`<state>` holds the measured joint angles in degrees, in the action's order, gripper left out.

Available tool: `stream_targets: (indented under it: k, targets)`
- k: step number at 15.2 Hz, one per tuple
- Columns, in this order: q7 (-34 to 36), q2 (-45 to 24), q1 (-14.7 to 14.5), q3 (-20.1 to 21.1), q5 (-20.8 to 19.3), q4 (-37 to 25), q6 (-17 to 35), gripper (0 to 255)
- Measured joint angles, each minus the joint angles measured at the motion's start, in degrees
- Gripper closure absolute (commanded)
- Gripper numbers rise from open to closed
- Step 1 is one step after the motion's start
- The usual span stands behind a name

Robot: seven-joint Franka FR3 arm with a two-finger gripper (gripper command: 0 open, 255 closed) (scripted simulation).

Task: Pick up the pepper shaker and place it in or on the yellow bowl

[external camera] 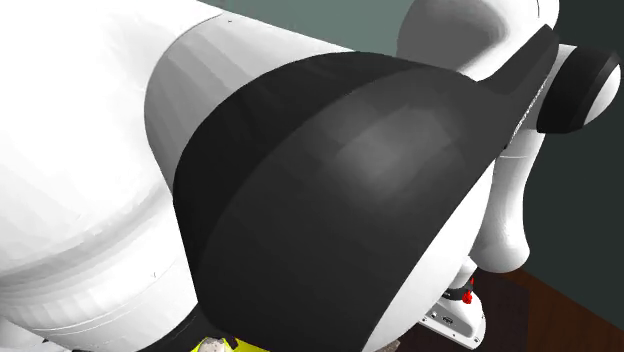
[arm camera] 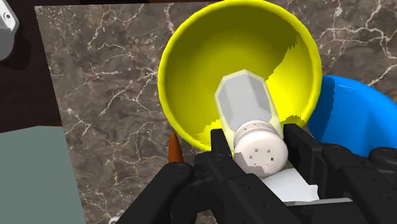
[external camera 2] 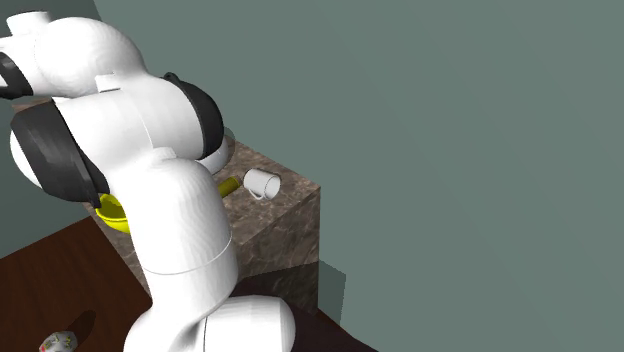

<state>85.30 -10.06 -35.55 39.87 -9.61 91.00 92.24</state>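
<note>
End effector (arm camera: 257, 141) clamped on pepper shaker (arm camera: 245, 102), which hangs over yellow bowl (arm camera: 184, 63) on marbled table (arm camera: 102, 83). Second exterior view: white mug (external camera 2: 263, 183) at bowl's 3 o'clock.

Claw (arm camera: 258, 144) tight on pepper shaker (arm camera: 247, 105)

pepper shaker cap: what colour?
The cap of the pepper shaker is white with dark holes; best in wrist view.
</note>
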Motion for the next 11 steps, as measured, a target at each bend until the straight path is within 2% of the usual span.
stream_targets:
  k: [8,11]
  targets:
    - [0.52,-0.02,0.36,-0.20,-0.15,6.24,6.22,255]
    - [0.54,0.02,0.43,-0.23,-0.15,7.06,7.01,255]
